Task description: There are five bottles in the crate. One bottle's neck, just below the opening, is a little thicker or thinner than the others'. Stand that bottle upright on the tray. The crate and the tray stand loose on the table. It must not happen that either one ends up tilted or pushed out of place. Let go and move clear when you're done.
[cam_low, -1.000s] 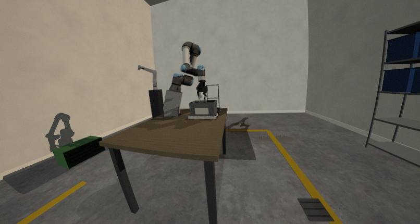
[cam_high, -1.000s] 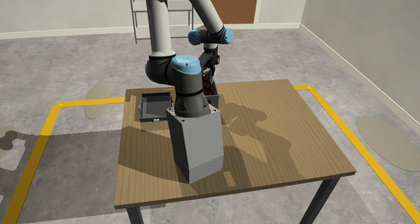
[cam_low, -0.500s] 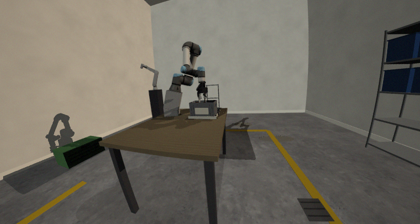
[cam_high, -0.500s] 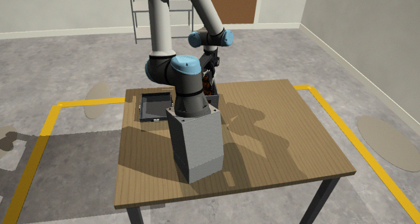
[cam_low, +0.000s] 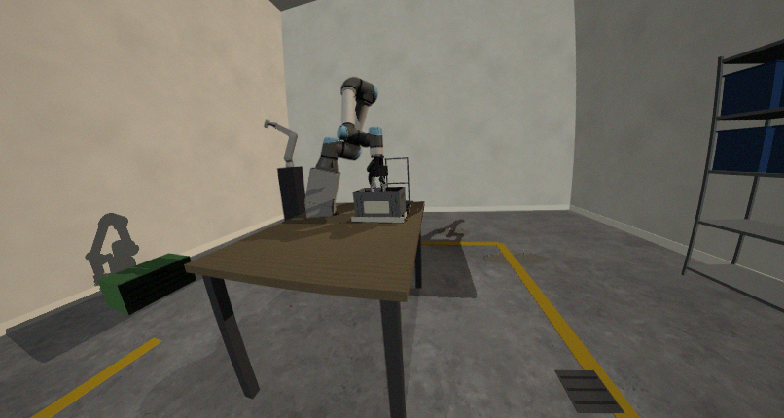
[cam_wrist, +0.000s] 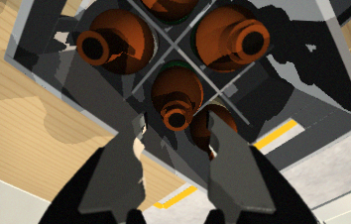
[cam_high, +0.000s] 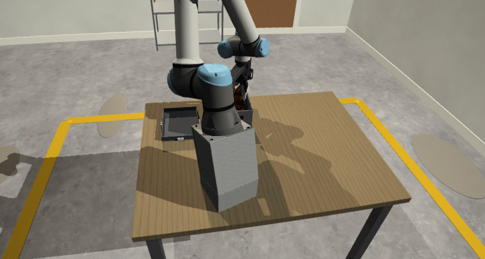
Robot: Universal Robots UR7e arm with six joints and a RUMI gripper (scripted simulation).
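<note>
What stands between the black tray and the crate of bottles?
In the top view, the robot's base and lower arm block the stretch between tray and crate, so I can't tell what lies behind.

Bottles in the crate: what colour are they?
The bottles are orange-brown; the wrist view shows it best.
</note>
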